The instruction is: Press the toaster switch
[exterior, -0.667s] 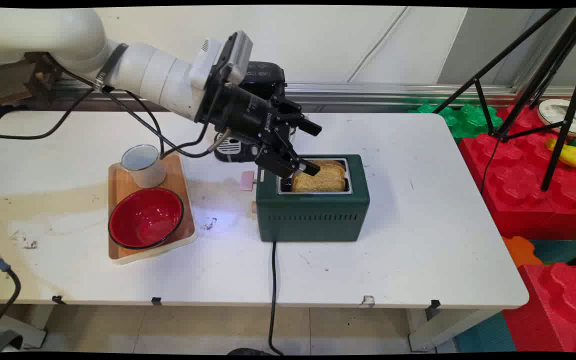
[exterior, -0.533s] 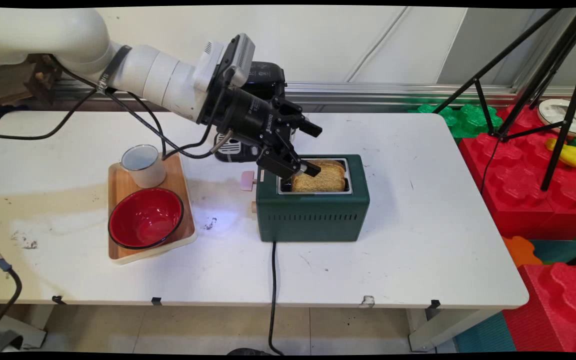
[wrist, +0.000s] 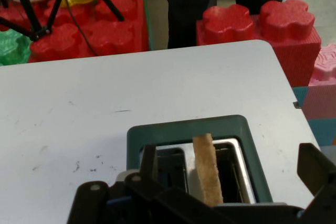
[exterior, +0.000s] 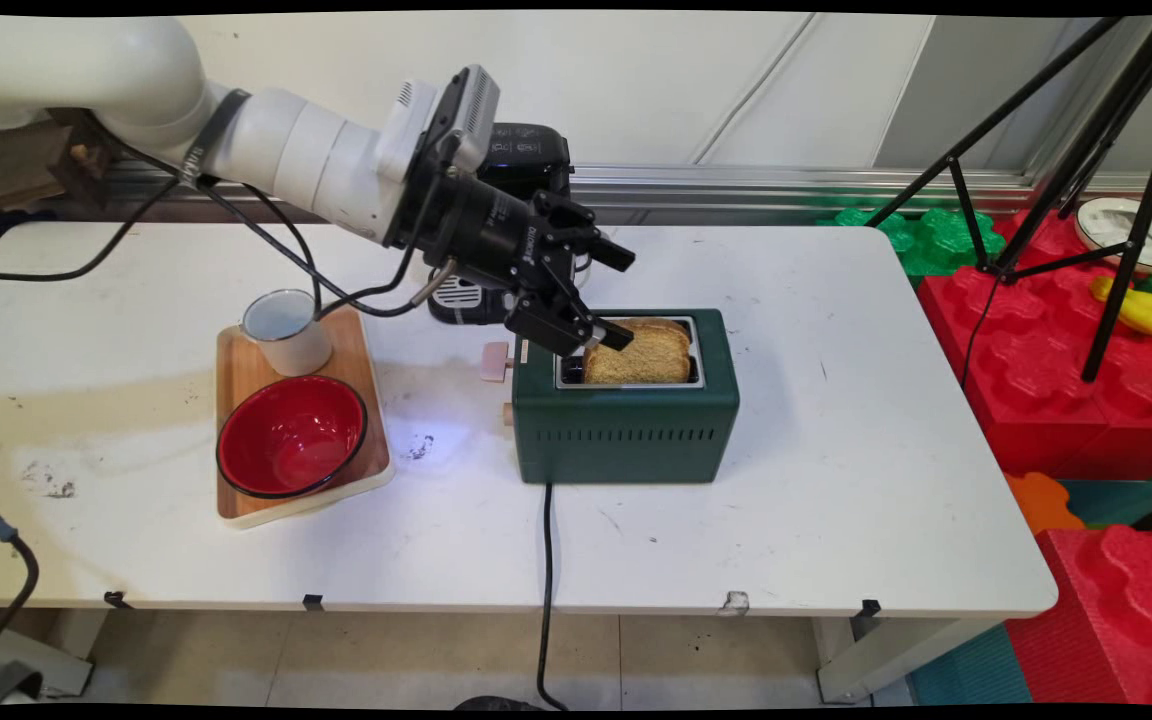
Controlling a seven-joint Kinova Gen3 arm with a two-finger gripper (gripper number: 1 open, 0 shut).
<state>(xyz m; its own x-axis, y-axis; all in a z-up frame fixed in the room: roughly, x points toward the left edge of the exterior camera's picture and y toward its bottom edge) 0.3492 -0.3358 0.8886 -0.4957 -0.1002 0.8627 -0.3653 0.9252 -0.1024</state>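
Over the left end of the green toaster [exterior: 626,430], mid-table [exterior: 836,480], jaws hang wide open and empty, straddling the toast slice [exterior: 638,358] upright in its slot, near finger [exterior: 608,336] close beside it, contact unclear; red bowl [exterior: 292,436] well left.

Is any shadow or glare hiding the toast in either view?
Main view: no glare; the gripper covers the left slot end of the toaster, and the toast is evenly lit. Hand view: toast edge-on, unshadowed; the gripper's linkage hides its base.
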